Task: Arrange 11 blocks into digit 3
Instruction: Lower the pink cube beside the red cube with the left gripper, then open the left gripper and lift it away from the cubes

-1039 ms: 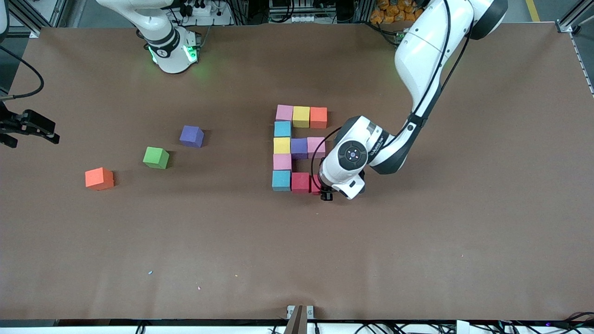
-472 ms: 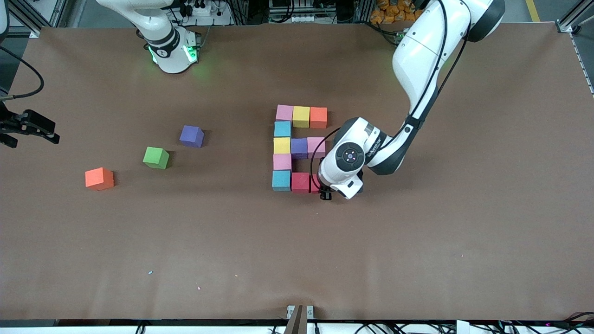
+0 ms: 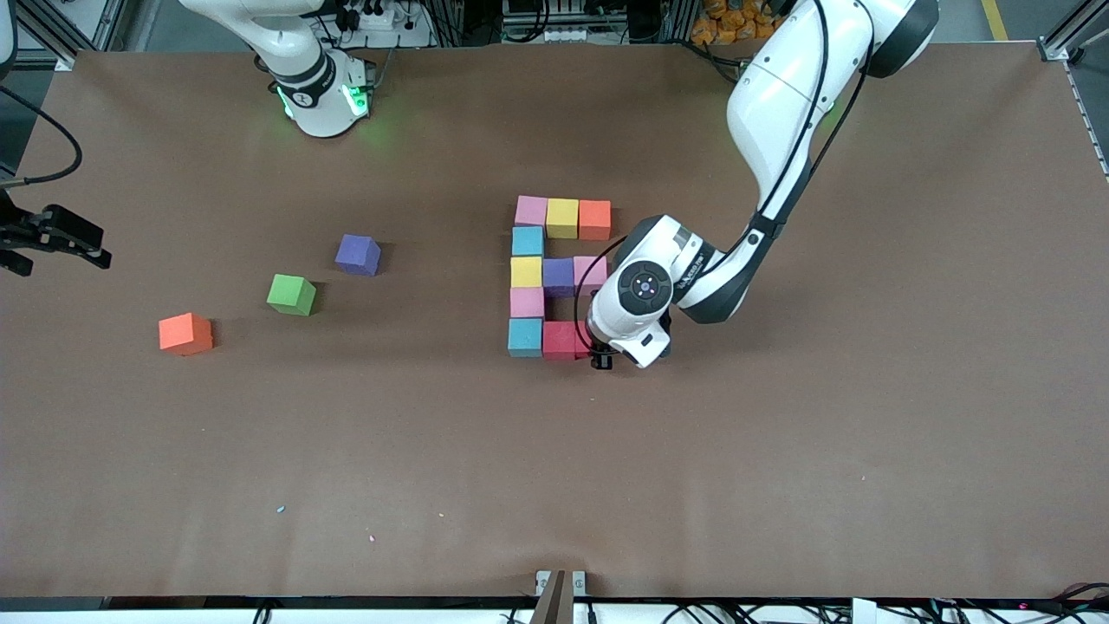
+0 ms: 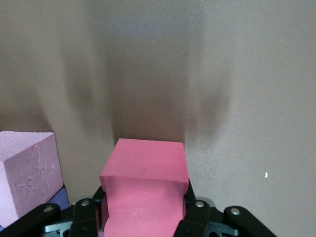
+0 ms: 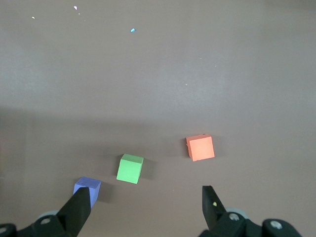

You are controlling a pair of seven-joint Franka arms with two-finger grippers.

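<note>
Ten cubes are already sitting in the digit 3 (image 3: 560, 276) at the middle of the front view; the eleventh is going in. The left gripper (image 3: 601, 358) is clenching the second red cube (image 4: 145, 187) between its fingers, at the open end of the figure's lowest bar, just beside the seated red cube (image 3: 560, 340). Whether the held cube is resting on the table (image 3: 780, 477) cannot be told.

Judgement: the final placement is under way. The next move is calling for the cube to sit flush against its red neighbour, then a clean release and a straight lift.

The right gripper (image 5: 145, 210) is waiting with its fingers spread, above the spare green cube (image 5: 130, 168).
</note>
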